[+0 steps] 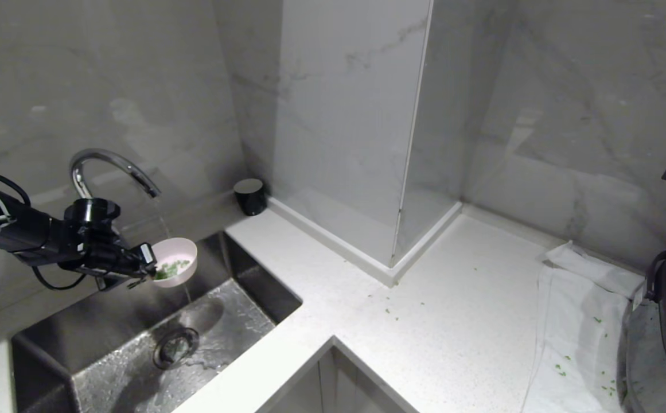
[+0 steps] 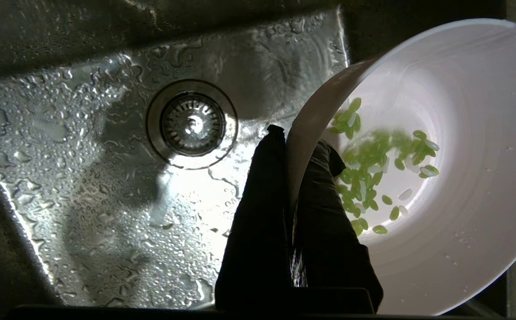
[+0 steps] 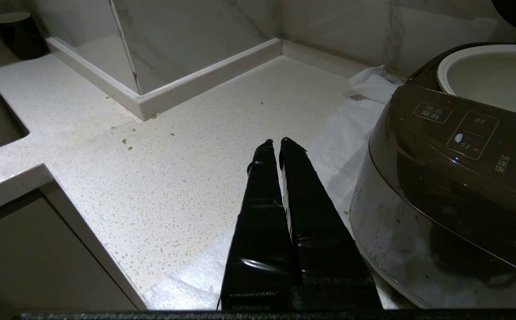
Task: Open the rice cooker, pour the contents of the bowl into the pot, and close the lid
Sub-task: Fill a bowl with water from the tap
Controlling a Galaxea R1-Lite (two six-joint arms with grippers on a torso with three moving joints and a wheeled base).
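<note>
The left gripper (image 2: 291,146) is clamped on the rim of the small round pale pink bowl (image 1: 176,261), one black finger inside the wall and one outside. Just past the inner finger, small bright green chopped bits (image 2: 373,169) lie in the bowl's white bottom. A thin stream of water falls from the curved chrome tap (image 1: 112,166) just above the bowl. Below the gripper is the wet stainless steel sink (image 2: 84,186) with its round drain (image 2: 192,123).

The right gripper (image 3: 276,144) hangs pressed together and empty over the white speckled countertop (image 3: 173,178). Just beside it stands the boxy dark brown-grey rice cooker (image 3: 453,178), its pale round inner pot (image 3: 493,73) uncovered, on a white cloth (image 3: 351,129).
</note>
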